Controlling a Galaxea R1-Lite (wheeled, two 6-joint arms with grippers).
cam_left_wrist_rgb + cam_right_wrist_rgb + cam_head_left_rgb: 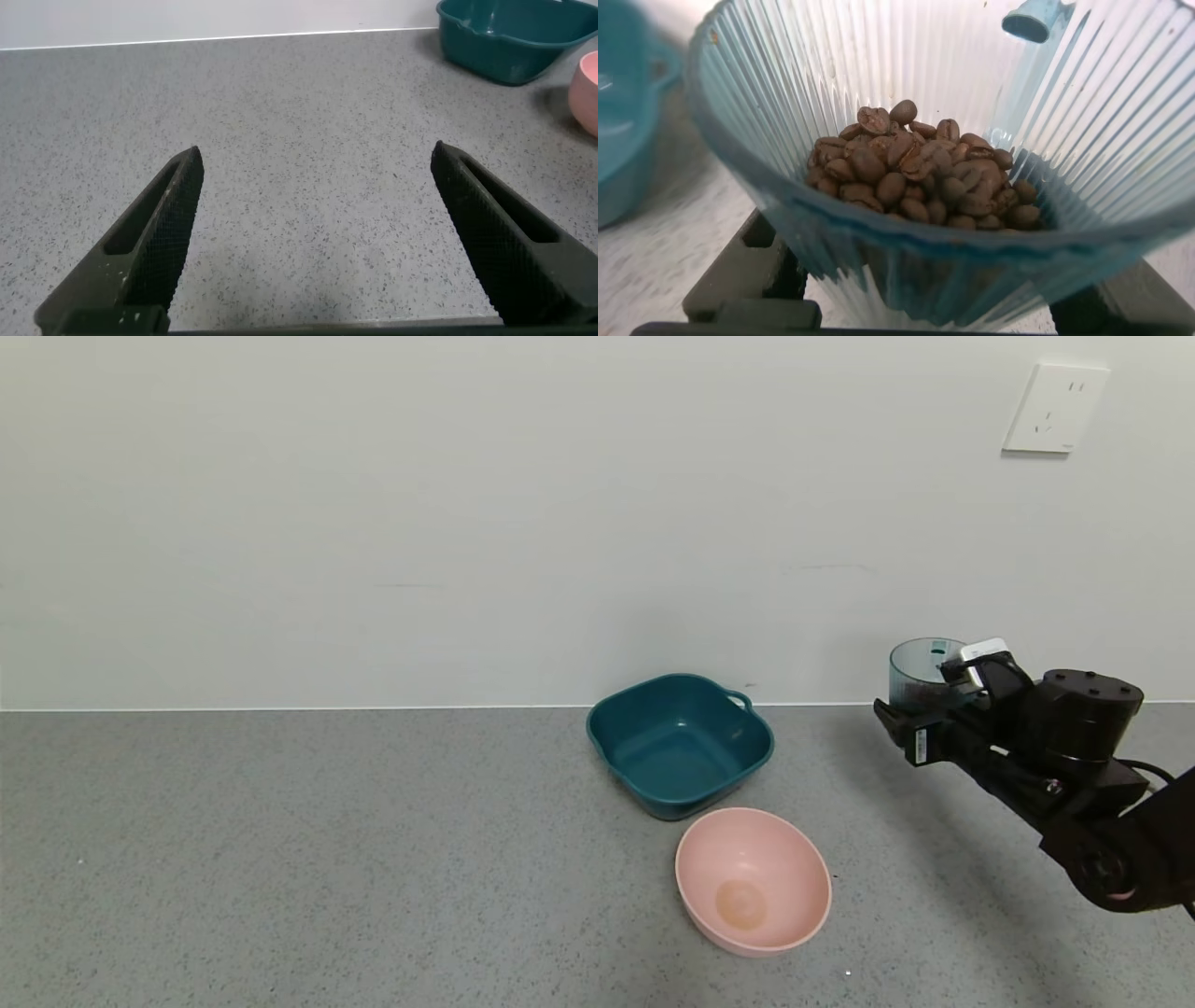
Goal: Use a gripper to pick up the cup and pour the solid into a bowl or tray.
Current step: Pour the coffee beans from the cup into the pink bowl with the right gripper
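My right gripper [910,709] is at the far right and is shut on the cup [922,670], a translucent blue-grey ribbed tumbler held upright. In the right wrist view the cup [971,121] sits between the gripper's [924,285] two black fingers, with a pile of dark reddish-brown beans [920,173] in it. The round light-pink bowl [752,879] stands empty on the counter, to the left of the gripper and nearer to me. My left gripper [316,154] is open and empty over bare counter; it does not show in the head view.
A squarish teal tub [680,744] with a handle stands just behind the pink bowl; both also show far off in the left wrist view, the tub [505,37] and the bowl [589,89]. The grey speckled counter [327,849] meets a white wall behind.
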